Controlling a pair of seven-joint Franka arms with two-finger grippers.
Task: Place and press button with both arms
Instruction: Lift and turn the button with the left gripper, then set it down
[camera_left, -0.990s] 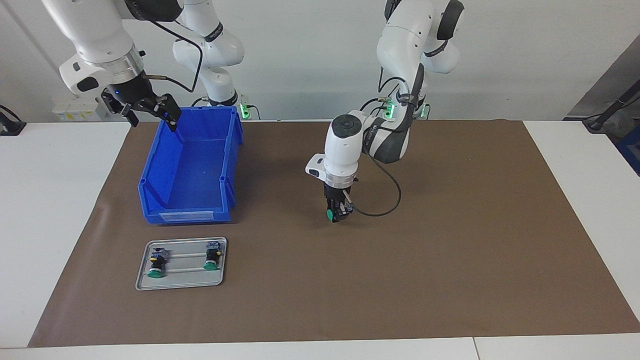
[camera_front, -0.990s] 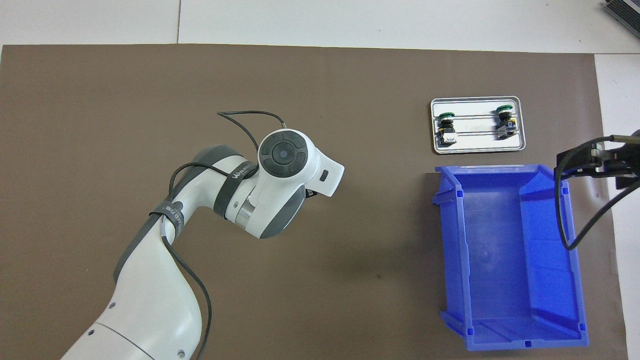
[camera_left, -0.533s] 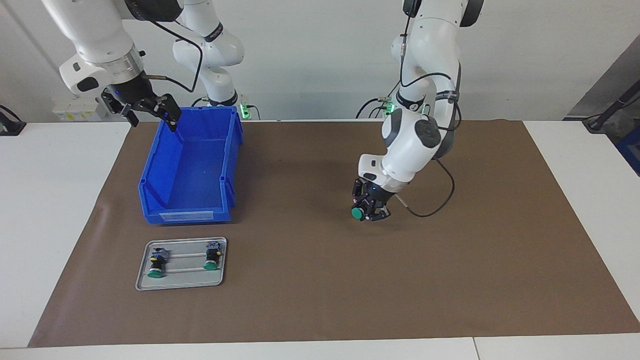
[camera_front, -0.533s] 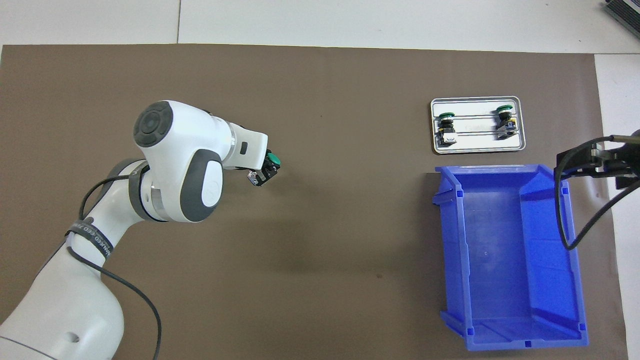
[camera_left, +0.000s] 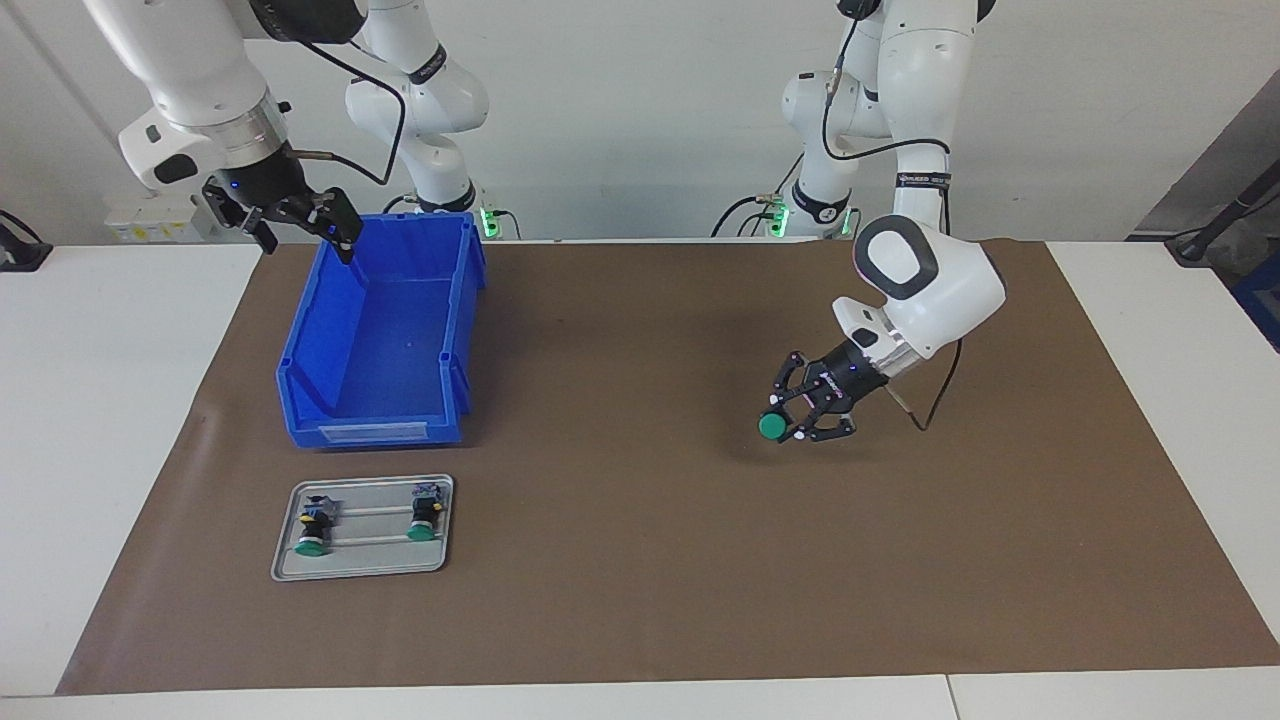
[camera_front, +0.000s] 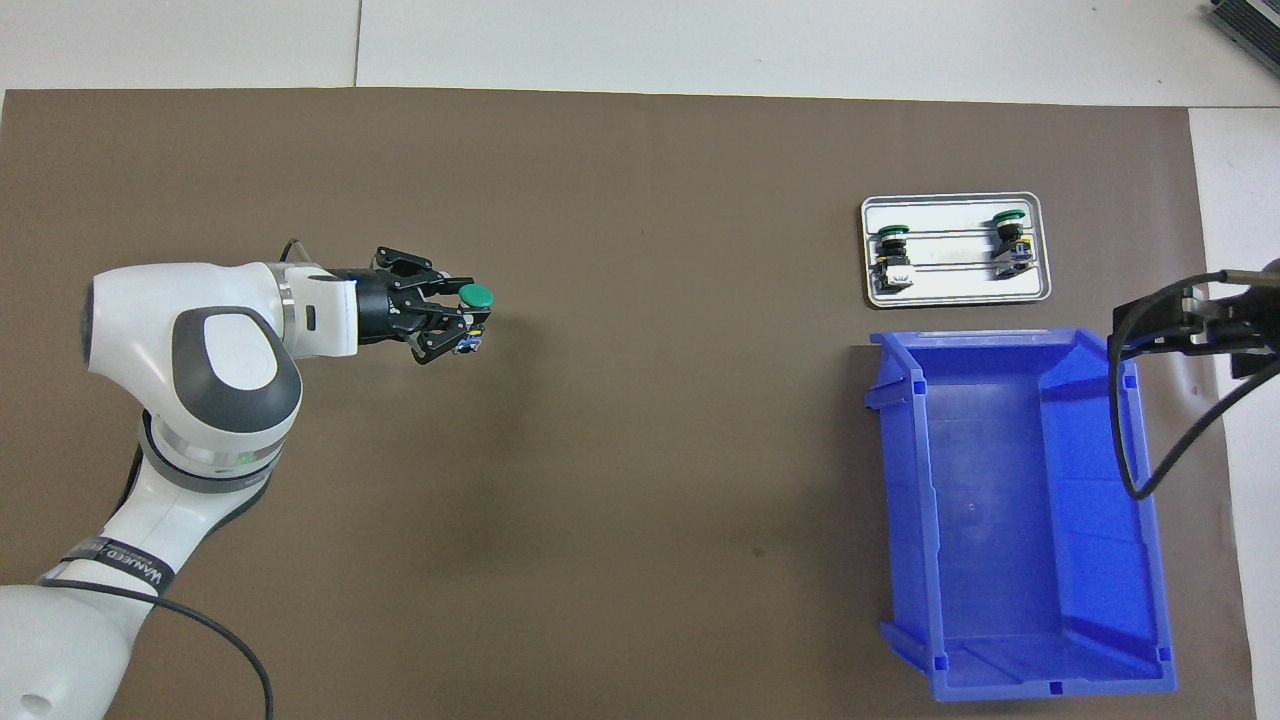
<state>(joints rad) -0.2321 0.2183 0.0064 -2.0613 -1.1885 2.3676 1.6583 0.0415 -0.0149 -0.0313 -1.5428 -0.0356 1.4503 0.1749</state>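
Over brown mat (camera_left: 640, 600): L gripper (camera_left: 790, 420) clamped on button (camera_left: 771, 426); R gripper (camera_left: 300, 225) parted, idle.

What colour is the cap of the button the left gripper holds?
Green; the button in the left gripper shows best overhead.

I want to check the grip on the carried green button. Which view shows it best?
The overhead view: the button juts sideways from the left claw, cap and body both visible. The facing view shows mostly its round green cap in front of the claw, over the brown mat.
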